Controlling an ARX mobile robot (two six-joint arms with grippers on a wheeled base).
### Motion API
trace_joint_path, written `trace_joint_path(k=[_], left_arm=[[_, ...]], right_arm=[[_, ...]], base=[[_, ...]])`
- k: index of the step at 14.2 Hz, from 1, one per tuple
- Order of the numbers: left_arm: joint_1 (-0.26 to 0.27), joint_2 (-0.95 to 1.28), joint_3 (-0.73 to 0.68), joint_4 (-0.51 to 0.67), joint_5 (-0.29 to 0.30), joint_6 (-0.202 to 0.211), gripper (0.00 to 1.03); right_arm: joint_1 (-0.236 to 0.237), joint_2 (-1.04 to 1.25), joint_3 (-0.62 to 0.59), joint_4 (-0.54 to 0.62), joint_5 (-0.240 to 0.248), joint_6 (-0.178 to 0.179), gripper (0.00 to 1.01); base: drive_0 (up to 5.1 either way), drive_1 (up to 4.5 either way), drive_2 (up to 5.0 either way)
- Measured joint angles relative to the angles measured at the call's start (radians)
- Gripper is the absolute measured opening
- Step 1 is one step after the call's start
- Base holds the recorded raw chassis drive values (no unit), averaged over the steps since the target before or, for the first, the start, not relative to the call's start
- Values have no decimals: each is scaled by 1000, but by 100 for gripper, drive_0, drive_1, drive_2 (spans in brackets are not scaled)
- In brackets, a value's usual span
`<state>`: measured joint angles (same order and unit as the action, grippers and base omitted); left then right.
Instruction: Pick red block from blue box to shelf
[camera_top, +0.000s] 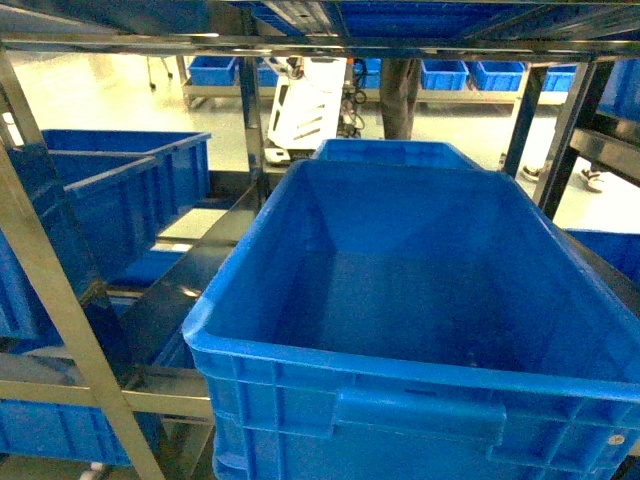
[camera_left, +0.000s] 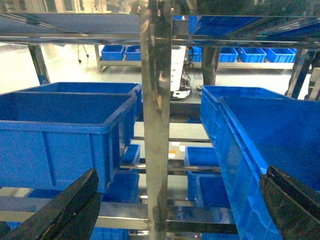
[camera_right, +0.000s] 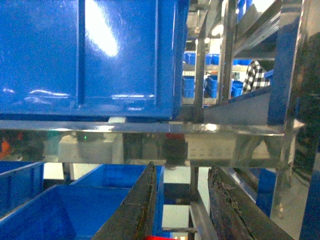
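The large dark blue crate (camera_top: 420, 300) sits on the shelf (camera_top: 60, 300), filling the head view. The left end effector (camera_left: 170, 210) is spread wide and grips nothing, an upright of the shelf showing between its fingers. The right end effector (camera_right: 182, 210) is nearly closed below a shelf tier; a red sliver (camera_right: 159, 237), perhaps the red block, shows between its fingers.

- A red sliver (camera_right: 161, 237) between the right claw's (camera_right: 182, 205) fingers is cut by the bottom edge; what it is cannot be told.
- The left claw's (camera_left: 175, 210) fingers run off frame at the rear.
- The big dark blue crate (camera_top: 420, 300) is cropped right and below.
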<state>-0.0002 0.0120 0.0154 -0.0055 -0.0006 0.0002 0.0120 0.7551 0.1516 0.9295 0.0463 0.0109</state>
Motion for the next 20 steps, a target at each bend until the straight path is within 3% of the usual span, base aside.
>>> trace_joint_path(k=[2, 4, 6, 7, 10, 14, 16, 17, 20], left_arm=[[0, 0, 0, 0, 0, 0, 98], [0, 0, 0, 0, 0, 0, 98], [0, 0, 0, 0, 0, 0, 98], [0, 0, 0, 0, 0, 0, 98], [0, 0, 0, 0, 0, 0, 98], [0, 0, 0, 0, 0, 0, 98], [0, 0, 0, 1, 0, 0, 98], [0, 0, 0, 1, 0, 0, 98], [0, 0, 0, 0, 0, 0, 98]], right_arm=[[-23, -3, 6, -139, -53, 74, 27], [-32, 55, 24, -196, -108, 150, 27], [21, 153, 81, -178, -148, 180, 27], [51, 211, 105, -185, -177, 180, 27], [115, 400, 137, -145, -189, 175, 27], [174, 608, 180, -49, -214, 123, 27], [183, 682, 204, -27, -208, 84, 27], [174, 775, 256, 31, -207, 39, 27], [142, 930, 351, 45, -222, 32, 27]], base=[[0, 0, 0], [0, 0, 0], [0, 0, 0], [0, 0, 0], [0, 0, 0], [0, 0, 0], [0, 0, 0], [0, 0, 0], [0, 0, 0]])
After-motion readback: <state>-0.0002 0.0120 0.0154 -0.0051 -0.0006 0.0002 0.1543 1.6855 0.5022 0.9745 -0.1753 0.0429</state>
